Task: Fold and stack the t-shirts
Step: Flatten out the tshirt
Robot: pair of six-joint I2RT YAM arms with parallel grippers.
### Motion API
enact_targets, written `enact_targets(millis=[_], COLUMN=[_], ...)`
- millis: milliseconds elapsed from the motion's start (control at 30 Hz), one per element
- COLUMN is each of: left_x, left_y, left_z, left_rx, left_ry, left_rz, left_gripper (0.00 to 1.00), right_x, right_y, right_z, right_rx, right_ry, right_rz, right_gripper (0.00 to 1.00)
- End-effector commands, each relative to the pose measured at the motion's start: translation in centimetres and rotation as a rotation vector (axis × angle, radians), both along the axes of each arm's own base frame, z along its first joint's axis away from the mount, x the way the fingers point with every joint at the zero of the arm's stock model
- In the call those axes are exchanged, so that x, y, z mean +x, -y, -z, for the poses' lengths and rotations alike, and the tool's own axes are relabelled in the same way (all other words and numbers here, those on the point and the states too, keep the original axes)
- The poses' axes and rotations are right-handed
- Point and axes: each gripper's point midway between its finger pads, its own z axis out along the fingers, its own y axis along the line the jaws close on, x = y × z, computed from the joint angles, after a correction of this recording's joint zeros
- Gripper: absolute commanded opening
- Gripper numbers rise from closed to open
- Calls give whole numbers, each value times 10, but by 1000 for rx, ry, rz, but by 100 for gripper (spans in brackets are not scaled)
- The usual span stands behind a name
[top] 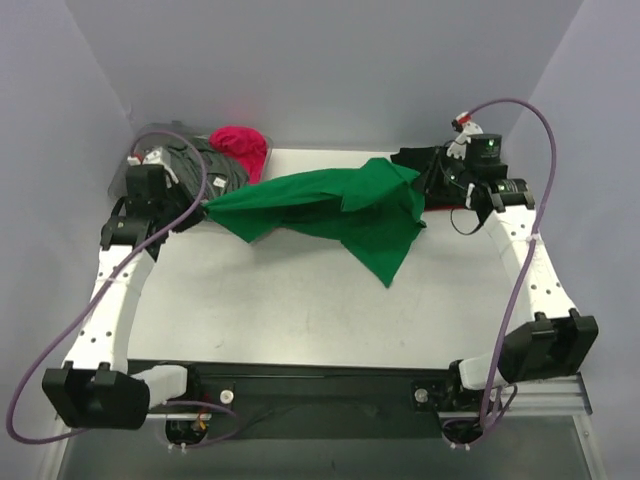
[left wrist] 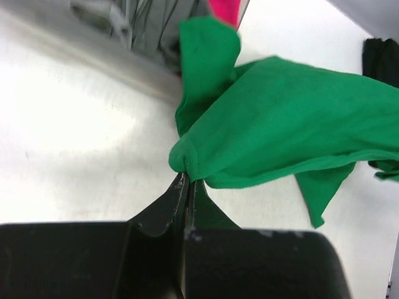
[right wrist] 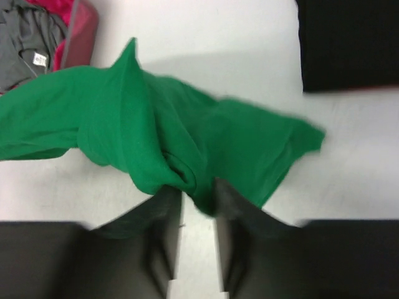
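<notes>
A bright green t-shirt point(top: 330, 205) hangs stretched above the table between my two grippers. My left gripper point(top: 205, 207) is shut on its left end; in the left wrist view the jaws point(left wrist: 187, 179) pinch a bunched corner of the green cloth point(left wrist: 293, 118). My right gripper point(top: 428, 178) holds the right end; its fingers point(right wrist: 198, 198) stand narrowly apart with a fold of green cloth point(right wrist: 156, 131) caught between the tips. A black t-shirt point(top: 415, 158) lies flat at the back right. The grey t-shirt point(top: 195, 160) and the magenta pink one point(top: 240, 145) lie crumpled at the back left.
The grey and pink shirts sit in a clear plastic bin point(right wrist: 78, 31) in the back left corner. Grey walls close in the table on three sides. A purple cable loops along each arm.
</notes>
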Motion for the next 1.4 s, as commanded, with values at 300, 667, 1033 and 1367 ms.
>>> enact_targets(millis=[300, 667, 1033, 1367], left_x=[-92, -92, -95, -96], left_y=[27, 27, 28, 26], left_z=[134, 137, 130, 132], left_rx=[-198, -169, -163, -153], left_ry=[-330, -360, -366, -374], left_rz=[13, 53, 71, 72], left_gripper=[0, 0, 0, 0], right_x=[-99, -40, 2, -3], right_y=[11, -93, -118, -130], right_z=[150, 168, 209, 242], right_rx=[-240, -284, -315, -378], right_ry=[-445, -385, -405, -453], right_rz=[47, -286, -306, -347], right_gripper=[80, 71, 64, 59])
